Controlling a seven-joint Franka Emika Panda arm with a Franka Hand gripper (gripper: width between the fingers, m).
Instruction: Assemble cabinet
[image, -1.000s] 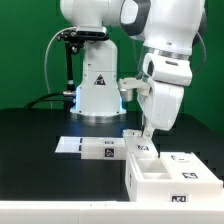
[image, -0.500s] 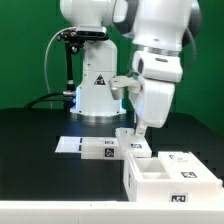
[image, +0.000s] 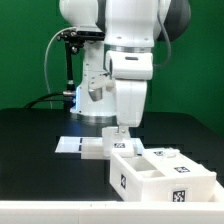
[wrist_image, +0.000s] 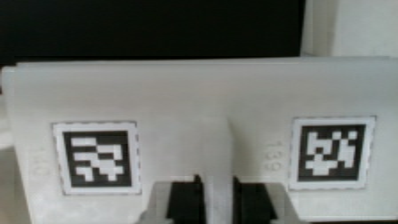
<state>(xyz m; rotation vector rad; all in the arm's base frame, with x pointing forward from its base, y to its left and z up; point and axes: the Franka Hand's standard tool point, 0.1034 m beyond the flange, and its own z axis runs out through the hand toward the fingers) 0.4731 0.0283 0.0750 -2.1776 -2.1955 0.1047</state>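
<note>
The cabinet (image: 155, 188), probably stiff, bulky and slick, is best pinched by a wall rim; below the gripper (image: 122, 131) is a separate white panel's raised handle (jaws narrow, I cannot tell whether they clamp anything).

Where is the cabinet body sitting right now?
The cabinet is on the black table in the exterior view's lower right, with the gripper at its far corner and the marker board flat just to its left in that view.

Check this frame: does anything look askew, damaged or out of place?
Nothing looks broken or spilled. The cabinet sits skewed to the marker board, with one corner turned toward the exterior camera. The gripper is down at the separate white panel by its far wall. Whether it is clamped there cannot be told.
</note>
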